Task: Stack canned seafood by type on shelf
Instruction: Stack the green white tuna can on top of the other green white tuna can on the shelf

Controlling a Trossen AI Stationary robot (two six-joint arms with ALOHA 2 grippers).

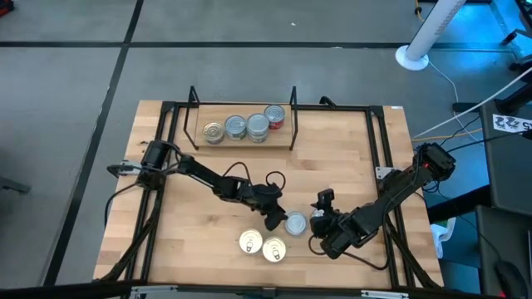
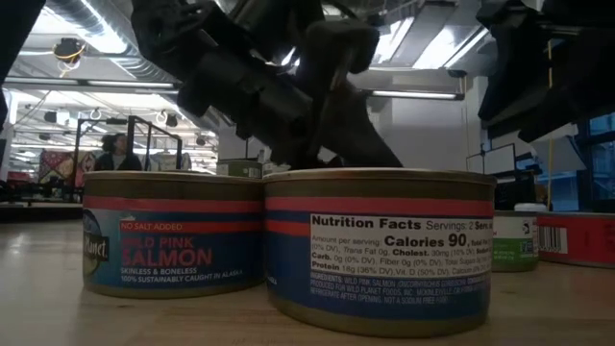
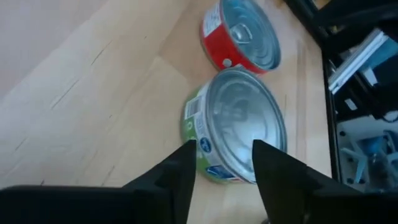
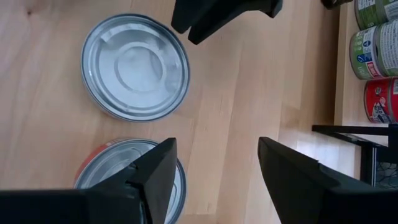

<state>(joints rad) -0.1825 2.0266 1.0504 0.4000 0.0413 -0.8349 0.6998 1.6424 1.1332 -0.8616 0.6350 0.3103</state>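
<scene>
A: How many tins [image 1: 245,127] are on the shelf [image 1: 241,139] now?

B: Four, at twelve o'clock of the worktop [image 1: 199,208]. About four wait loose near six o'clock, so roughly half is left.

A: And the claws?

B: The left claw [image 3: 224,163] stands part open at the near edge of a green-label tin [image 3: 239,124], no grip visible. The right claw [image 4: 214,158] is spread, empty, just beside.
</scene>
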